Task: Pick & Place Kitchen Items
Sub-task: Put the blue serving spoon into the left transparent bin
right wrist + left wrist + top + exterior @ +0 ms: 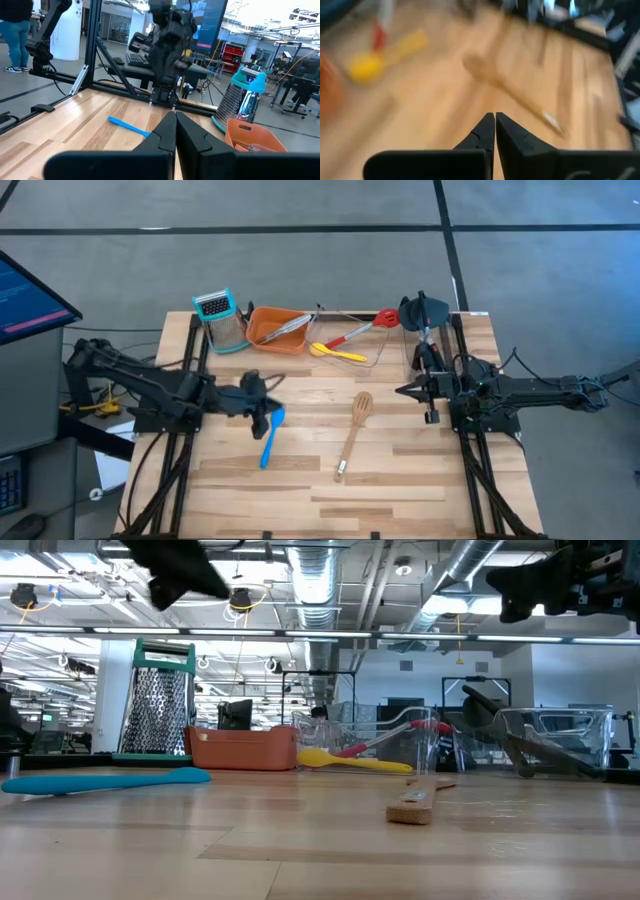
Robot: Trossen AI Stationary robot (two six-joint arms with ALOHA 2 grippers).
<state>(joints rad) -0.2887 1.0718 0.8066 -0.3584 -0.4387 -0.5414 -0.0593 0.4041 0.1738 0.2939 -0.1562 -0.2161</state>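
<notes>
High view, nearest first: a blue spoon and a wooden spatula lie loose on the table, apparently not yet put away. The left gripper hangs high above the blue spoon's bowl end, fingers pressed together and empty. The right gripper waits at the right side, also closed and empty. Farther back, a yellow spoon and a red spoon rest in a clear bin, and tongs lie in an orange tray beside a grater. Nothing blocks the loose pieces.
</notes>
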